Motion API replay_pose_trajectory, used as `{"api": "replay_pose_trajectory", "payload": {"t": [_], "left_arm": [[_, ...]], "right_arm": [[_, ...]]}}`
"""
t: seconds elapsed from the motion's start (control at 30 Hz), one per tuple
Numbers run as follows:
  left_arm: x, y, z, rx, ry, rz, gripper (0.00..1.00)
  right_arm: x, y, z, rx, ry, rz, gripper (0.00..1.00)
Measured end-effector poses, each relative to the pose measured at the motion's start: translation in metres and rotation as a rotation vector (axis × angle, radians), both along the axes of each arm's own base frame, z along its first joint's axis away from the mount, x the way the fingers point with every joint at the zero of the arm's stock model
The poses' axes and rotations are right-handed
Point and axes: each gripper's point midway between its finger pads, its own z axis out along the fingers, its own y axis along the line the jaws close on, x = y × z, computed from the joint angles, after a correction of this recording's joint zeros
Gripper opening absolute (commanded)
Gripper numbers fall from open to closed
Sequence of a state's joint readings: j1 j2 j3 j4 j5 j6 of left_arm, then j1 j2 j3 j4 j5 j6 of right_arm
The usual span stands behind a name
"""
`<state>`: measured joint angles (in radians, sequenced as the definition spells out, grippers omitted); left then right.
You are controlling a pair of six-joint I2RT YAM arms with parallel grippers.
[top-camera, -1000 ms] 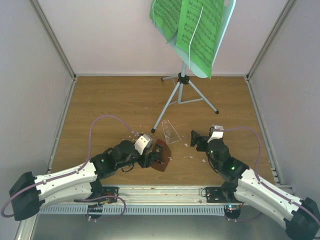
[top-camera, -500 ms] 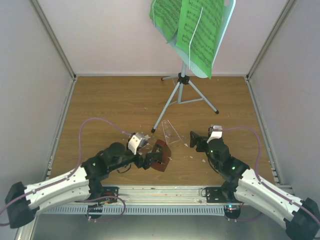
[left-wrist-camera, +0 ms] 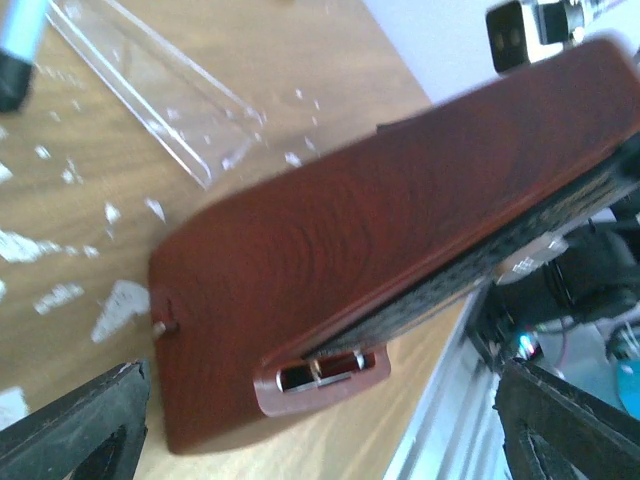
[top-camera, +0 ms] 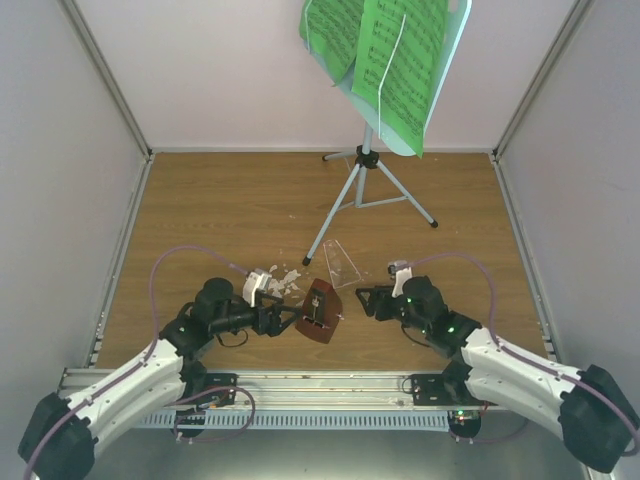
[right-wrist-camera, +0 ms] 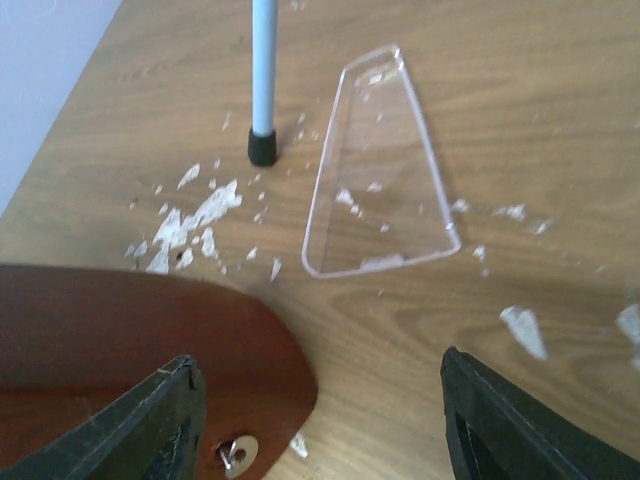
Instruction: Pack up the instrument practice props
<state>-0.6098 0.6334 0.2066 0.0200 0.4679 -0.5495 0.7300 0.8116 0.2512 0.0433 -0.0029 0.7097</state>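
The reddish-brown metronome point(top-camera: 320, 312) rests on the wooden table near the front, free of both grippers. Its clear cover point(top-camera: 342, 263) lies flat just behind it. My left gripper point(top-camera: 283, 320) is open just left of the metronome, whose brown body point(left-wrist-camera: 400, 200) fills the left wrist view ahead of the wide-apart fingertips point(left-wrist-camera: 80, 430). My right gripper point(top-camera: 368, 302) is open at its right side; in the right wrist view the metronome point(right-wrist-camera: 130, 340) lies by the left fingertip and the clear cover point(right-wrist-camera: 385, 170) ahead. The pale blue music stand point(top-camera: 365, 185) holds green sheet-music pages point(top-camera: 385, 60) at the back.
White crumbs point(top-camera: 285, 275) are scattered left of the cover, around a tripod foot point(right-wrist-camera: 262, 148). The stand's tripod legs spread over the rear middle of the table. White walls close in the left, right and back; a metal rail point(top-camera: 330, 385) runs along the front edge.
My left gripper opened, let go of the metronome and drew back to the left. My right arm swung left toward the metronome and its jaws narrowed somewhat.
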Motion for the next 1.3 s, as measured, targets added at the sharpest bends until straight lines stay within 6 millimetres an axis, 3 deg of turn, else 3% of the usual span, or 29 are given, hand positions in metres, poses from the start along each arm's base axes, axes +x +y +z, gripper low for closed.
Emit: {"api": "replay_pose_trajectory", "payload": {"t": [0.23,0.4,0.7,0.9,1.1,1.3], "left_arm": [[-0.009,-0.009,-0.025,0.043,0.080,-0.092,0.94],[-0.008,-0.008,-0.038,0.095,0.078,-0.106,0.95],[-0.001,-0.012,-0.044,0.118,0.032,-0.130,0.95],[-0.001,-0.011,-0.050,0.140,0.029,-0.135,0.95],[-0.001,-0.009,-0.038,0.121,-0.001,-0.119,0.95],[0.004,-0.002,-0.027,0.119,-0.013,-0.057,0.99]], "right_arm": [[-0.011,0.022,-0.021,0.032,0.076,0.111,0.50],[-0.019,0.038,-0.036,0.034,0.124,0.182,0.49],[-0.027,0.059,-0.048,0.029,0.142,0.250,0.48],[-0.012,0.078,-0.042,0.032,0.122,0.252,0.48],[0.011,0.102,-0.026,0.042,0.066,0.258,0.48],[0.020,0.103,-0.005,0.031,-0.006,0.253,0.52]]}}
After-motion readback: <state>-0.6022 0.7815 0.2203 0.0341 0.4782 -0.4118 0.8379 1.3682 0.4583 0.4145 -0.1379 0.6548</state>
